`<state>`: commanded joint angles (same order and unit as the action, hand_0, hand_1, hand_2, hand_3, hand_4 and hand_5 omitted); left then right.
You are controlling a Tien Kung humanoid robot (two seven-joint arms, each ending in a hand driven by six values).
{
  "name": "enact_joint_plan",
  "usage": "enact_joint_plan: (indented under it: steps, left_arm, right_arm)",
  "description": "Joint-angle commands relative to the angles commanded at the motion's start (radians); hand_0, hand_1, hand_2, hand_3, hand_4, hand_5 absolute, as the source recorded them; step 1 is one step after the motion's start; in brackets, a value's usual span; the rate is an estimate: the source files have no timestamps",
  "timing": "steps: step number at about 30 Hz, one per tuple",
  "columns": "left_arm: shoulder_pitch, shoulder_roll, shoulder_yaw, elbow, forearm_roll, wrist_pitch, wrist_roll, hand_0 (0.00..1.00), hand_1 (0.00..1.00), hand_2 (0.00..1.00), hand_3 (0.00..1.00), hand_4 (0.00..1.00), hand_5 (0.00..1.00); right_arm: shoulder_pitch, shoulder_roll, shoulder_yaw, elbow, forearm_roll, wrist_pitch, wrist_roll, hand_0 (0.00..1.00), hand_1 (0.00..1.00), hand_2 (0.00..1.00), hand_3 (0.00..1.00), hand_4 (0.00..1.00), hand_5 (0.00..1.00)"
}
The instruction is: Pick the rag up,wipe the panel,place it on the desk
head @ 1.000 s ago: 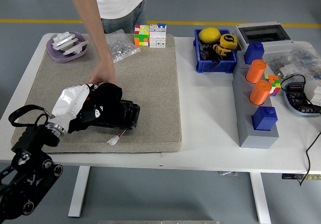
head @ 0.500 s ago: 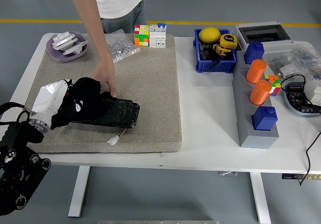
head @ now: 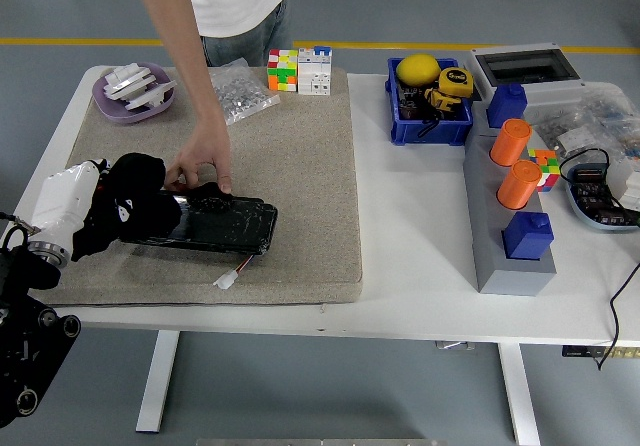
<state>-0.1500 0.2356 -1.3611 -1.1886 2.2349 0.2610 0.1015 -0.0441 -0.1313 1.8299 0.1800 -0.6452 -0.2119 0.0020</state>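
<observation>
A black glossy panel (head: 215, 226) lies on the beige mat (head: 300, 166) at the near left. My left hand (head: 75, 206), white with a silver wrist ring, is shut on a black rag (head: 135, 201) and presses it on the panel's left end. A person's hand (head: 205, 156) reaches from the far side and holds the panel's far edge with its fingertips. My right hand is out of view.
A purple bowl (head: 133, 93) with white parts stands at the far left. A plastic bag (head: 240, 91), a colour cube (head: 282, 70), a blue bin (head: 428, 106), grey block with orange cylinders (head: 515, 181) lie right. A small white connector (head: 226, 280) lies near the mat's front edge.
My left hand has dragged the rag leftward along the panel, from its middle to its left end. The person's hand stayed on the panel's far edge.
</observation>
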Motion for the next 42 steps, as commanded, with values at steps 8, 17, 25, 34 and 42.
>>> enact_joint_plan:
  steps: [8, 17, 25, 34, 42]
  left_arm:
    - [0.004, 0.001, -0.009, 0.005, -0.001, 0.002, 0.005, 0.257, 0.251, 0.525, 0.459, 0.073, 0.002]
    - [0.002, -0.001, 0.037, -0.037, -0.005, 0.007, 0.007, 0.257, 0.252, 0.524, 0.457, 0.071, 0.002]
    - [-0.005, 0.0, 0.119, -0.075, -0.008, 0.006, 0.014, 0.257, 0.253, 0.523, 0.456, 0.074, 0.002]
    - [-0.032, -0.002, 0.242, -0.107, -0.014, 0.006, 0.023, 0.258, 0.253, 0.523, 0.457, 0.075, 0.002]
    - [-0.062, -0.013, 0.366, -0.128, -0.017, -0.001, 0.034, 0.259, 0.254, 0.523, 0.457, 0.077, 0.002]
  right_arm:
    - [-0.002, -0.002, 0.008, 0.0, -0.01, -0.002, 0.0, 0.714, 0.635, 0.668, 0.556, 0.946, 0.403]
    - [-0.004, -0.003, 0.013, 0.0, -0.015, -0.003, -0.001, 0.715, 0.635, 0.668, 0.556, 0.946, 0.403]
    - [-0.003, -0.004, 0.027, 0.0, -0.029, -0.002, 0.0, 0.715, 0.634, 0.668, 0.556, 0.946, 0.404]
    - [0.0, -0.004, 0.028, 0.0, -0.026, 0.0, 0.001, 0.715, 0.634, 0.668, 0.556, 0.946, 0.404]
    - [0.004, -0.003, 0.038, 0.0, -0.037, 0.004, 0.002, 0.714, 0.635, 0.668, 0.556, 0.947, 0.403]
